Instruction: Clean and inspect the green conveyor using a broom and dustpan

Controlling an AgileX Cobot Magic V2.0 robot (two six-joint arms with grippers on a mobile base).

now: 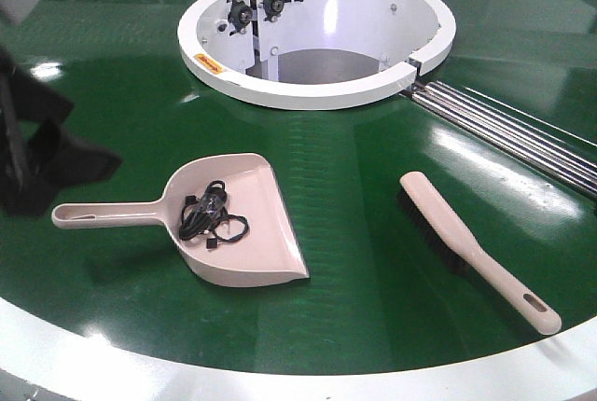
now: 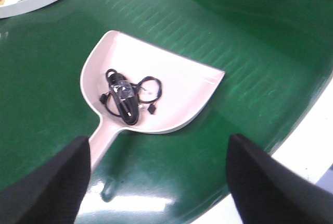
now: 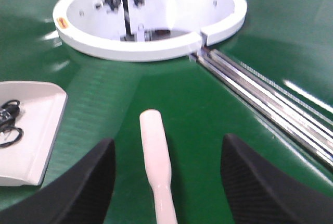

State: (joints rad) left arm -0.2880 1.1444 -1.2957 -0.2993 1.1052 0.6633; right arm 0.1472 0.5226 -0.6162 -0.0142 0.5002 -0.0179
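The green conveyor (image 1: 354, 177) fills the front view. The dustpan (image 1: 238, 219) lies flat on it, handle pointing left, with a coiled black cable (image 1: 210, 219) inside. My left gripper (image 2: 156, 185) is open and empty above the belt, just behind the dustpan (image 2: 161, 86). The dustpan handle (image 2: 101, 146) runs well below the left finger (image 2: 49, 187). The broom (image 1: 476, 247) lies to the right, bristles towards the left. My right gripper (image 3: 166, 182) is open and points towards the broom (image 3: 156, 156) from above without touching it.
The white central ring housing (image 1: 317, 33) stands behind, with metal rails (image 1: 513, 131) running out to the right. The white outer rim (image 1: 280, 378) bounds the belt in front. My left arm shows as a black shape at the left edge (image 1: 37, 154).
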